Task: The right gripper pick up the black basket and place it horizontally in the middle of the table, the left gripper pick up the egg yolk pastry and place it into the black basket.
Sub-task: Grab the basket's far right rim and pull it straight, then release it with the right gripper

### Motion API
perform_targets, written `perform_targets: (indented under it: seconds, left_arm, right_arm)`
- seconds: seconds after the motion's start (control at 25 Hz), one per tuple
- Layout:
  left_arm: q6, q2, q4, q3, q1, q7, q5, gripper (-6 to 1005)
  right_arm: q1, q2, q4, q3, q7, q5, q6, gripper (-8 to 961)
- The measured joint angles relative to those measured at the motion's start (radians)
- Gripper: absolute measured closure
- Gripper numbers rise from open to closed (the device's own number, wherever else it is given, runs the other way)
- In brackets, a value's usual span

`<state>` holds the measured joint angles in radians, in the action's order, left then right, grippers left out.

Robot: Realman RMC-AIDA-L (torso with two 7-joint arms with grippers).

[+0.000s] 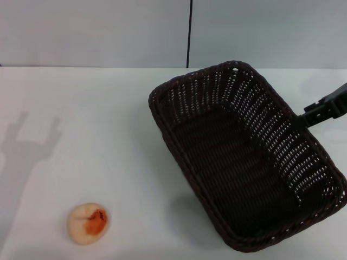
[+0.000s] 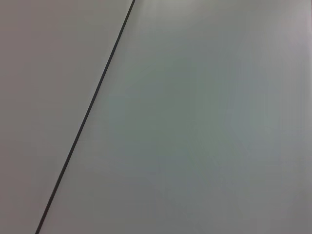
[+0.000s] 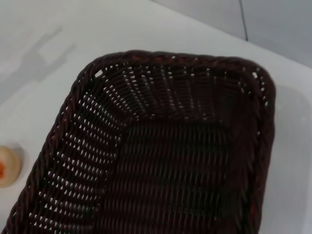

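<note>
Your right claw (image 1: pixel 301 120) is at the black basket (image 1: pixel 238 157)'s rim; it sits crooked and could slip on the worktop (image 1: pixel 81 135).

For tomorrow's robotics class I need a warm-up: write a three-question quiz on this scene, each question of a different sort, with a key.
1. True or false: the egg yolk pastry already lies inside the black basket.
2. Which gripper is at the basket's rim in the head view?
A. the left gripper
B. the right gripper
C. both
3. Fill in: the basket lies ______ to the edges of the table, not square to them.

Key
1. False: it sits on the bare table, apart from the basket, toward the robot's left.
2. B: it reaches in at the rim on the robot's right; the left gripper is not seen.
3. Diagonally.
</note>
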<state>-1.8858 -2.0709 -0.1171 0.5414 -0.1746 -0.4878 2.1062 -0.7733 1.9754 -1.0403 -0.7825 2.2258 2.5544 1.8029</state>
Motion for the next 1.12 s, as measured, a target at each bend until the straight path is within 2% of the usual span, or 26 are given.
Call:
perform_targets:
  seconds: [0.12,0.52,0.88,1.12]
  left_arm:
    - [0.002,0.000,-0.001,0.000,0.000,0.000,0.000,187]
    - [0.008,0.000,-0.003,0.000,0.001,0.000,0.000,187]
    - [0.030,0.000,-0.003,0.003,0.007,0.000,0.000,187]
    - [0.046,0.000,-0.004,0.001,0.002,0.000,0.000,187]
  right_arm:
    - [0.006,0.012,0.004,-0.002,0.000,0.004,-0.010,300]
    - [0.010,0.019,0.065,-0.036,0.019,0.020,-0.059,300]
    - [0.009,0.052,0.099,-0.092,0.020,0.071,-0.118,301]
    - [0.009,0.054,0.096,-0.099,0.018,0.071,-0.119,465]
